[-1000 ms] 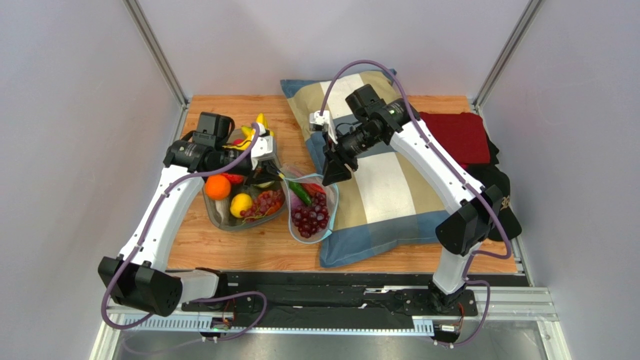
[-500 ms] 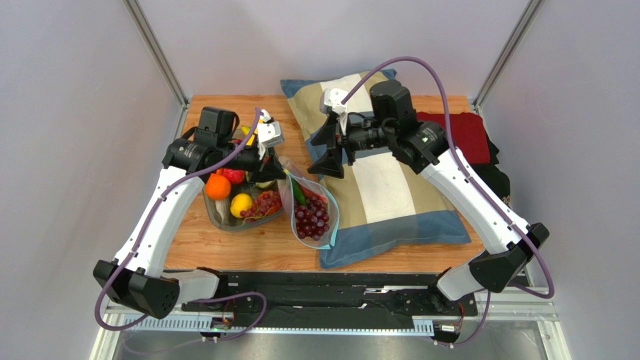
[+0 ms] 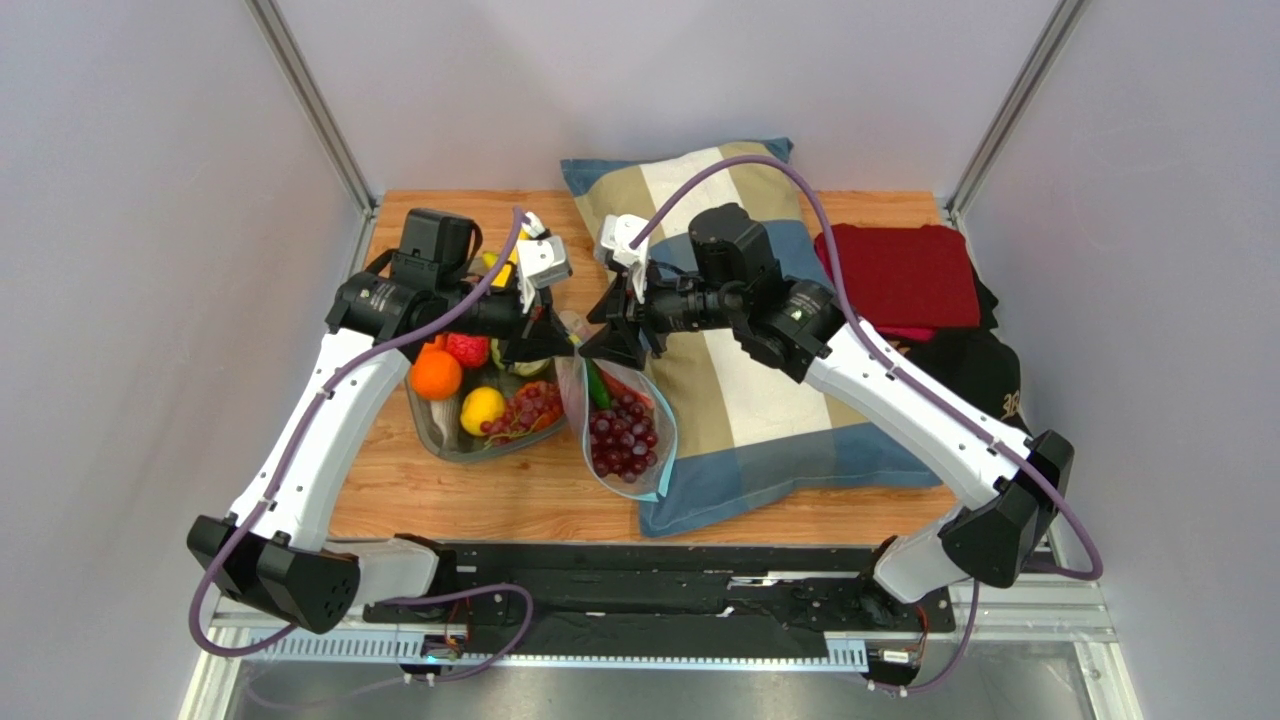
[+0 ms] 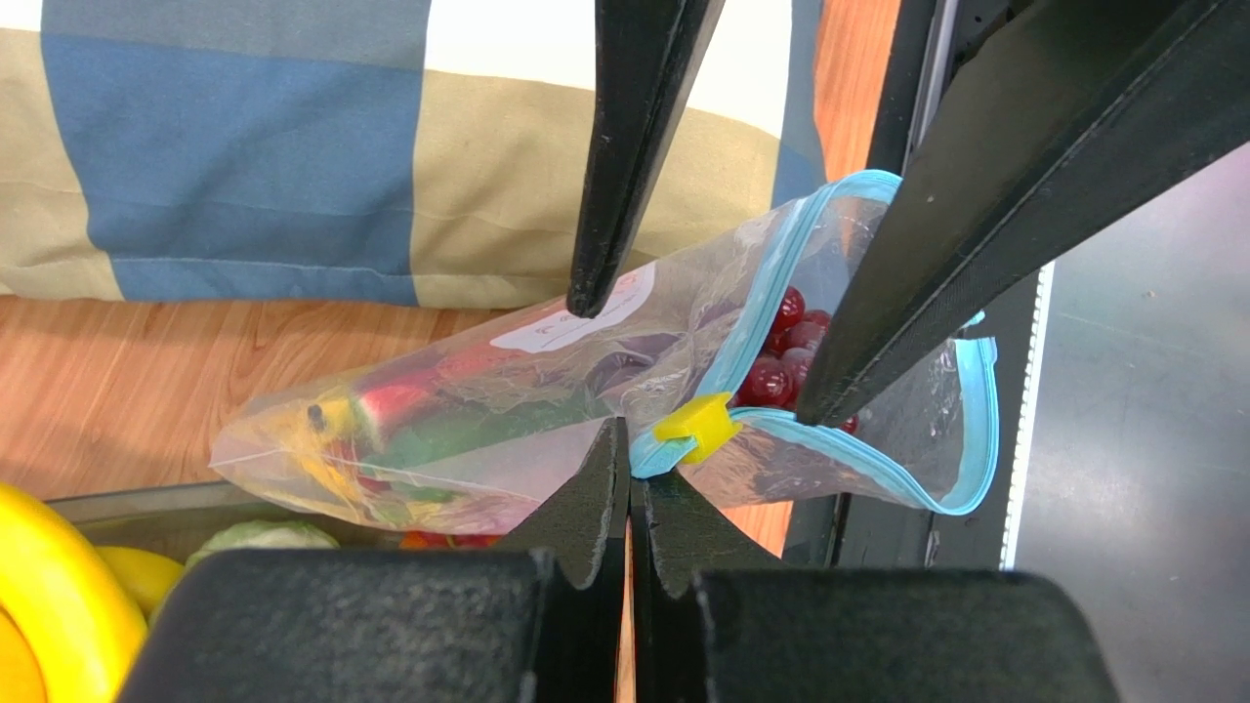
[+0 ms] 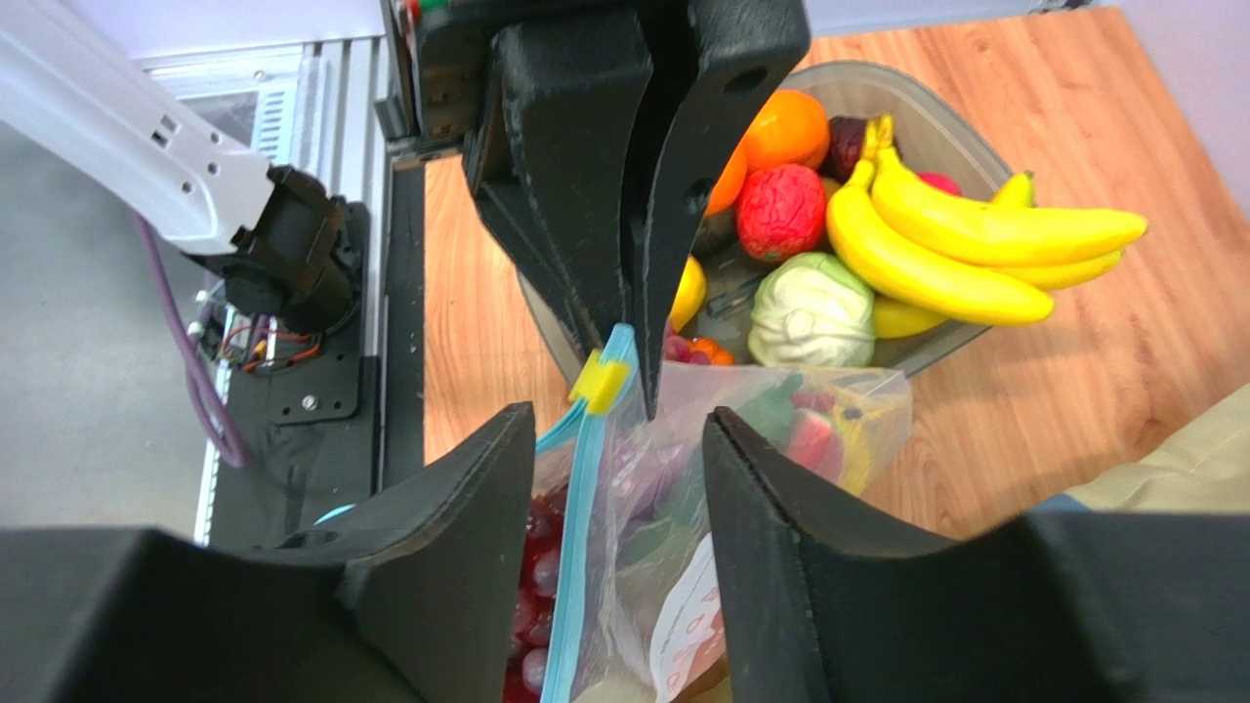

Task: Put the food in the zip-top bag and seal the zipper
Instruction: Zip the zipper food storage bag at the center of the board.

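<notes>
The zip-top bag [image 3: 624, 432] lies between the dish and the pillow, with purple grapes [image 3: 619, 440] and green and red pieces inside. My left gripper [image 4: 631, 448] is shut on the end of the light-blue zipper [image 4: 974, 440], right beside the yellow slider [image 4: 696, 425]. It also shows in the top view [image 3: 564, 342]. My right gripper [image 5: 616, 437] is open and straddles the zipper strip [image 5: 575, 564] just below the slider [image 5: 599, 384]. In the top view it [image 3: 613, 342] meets the left one at the bag's far end. The bag mouth gapes open.
A greyish clear dish [image 3: 451, 438] left of the bag holds an orange [image 3: 436, 375], a lemon [image 3: 483, 408], bananas [image 5: 954, 249], a cabbage [image 5: 812, 308] and other pieces. A checked pillow [image 3: 781, 383] lies right of the bag. A red cloth [image 3: 902, 270] sits at the back right.
My right arm has swung left from above the pillow and risen over the bag's far end. My left gripper has hardly moved, holding the bag's end.
</notes>
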